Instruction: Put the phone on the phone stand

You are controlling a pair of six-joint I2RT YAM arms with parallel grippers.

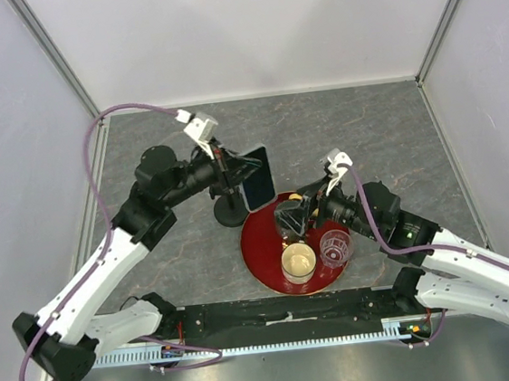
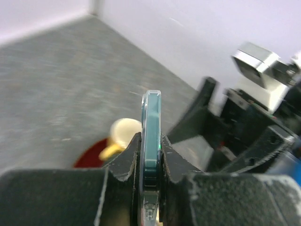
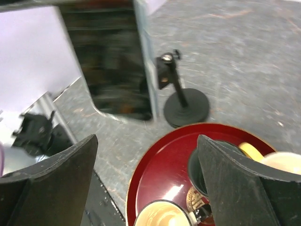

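My left gripper (image 1: 237, 170) is shut on the phone (image 1: 257, 178), a thin dark slab with a teal edge, held upright in the air beside the stand's top. In the left wrist view the phone (image 2: 151, 136) stands edge-on between my fingers. The phone stand (image 1: 230, 209) has a black disc base and thin post on the table, left of the red tray; its cradle is behind my left gripper. In the right wrist view the phone (image 3: 115, 66) hangs just left of the stand (image 3: 181, 99). My right gripper (image 1: 295, 215) is open and empty over the tray.
A round red tray (image 1: 259, 249) holds a cream cup (image 1: 298, 261), a clear glass (image 1: 335, 247) and a dark cup (image 3: 200, 172). Grey walls enclose the table on three sides. A black rail runs along the near edge (image 1: 286, 315).
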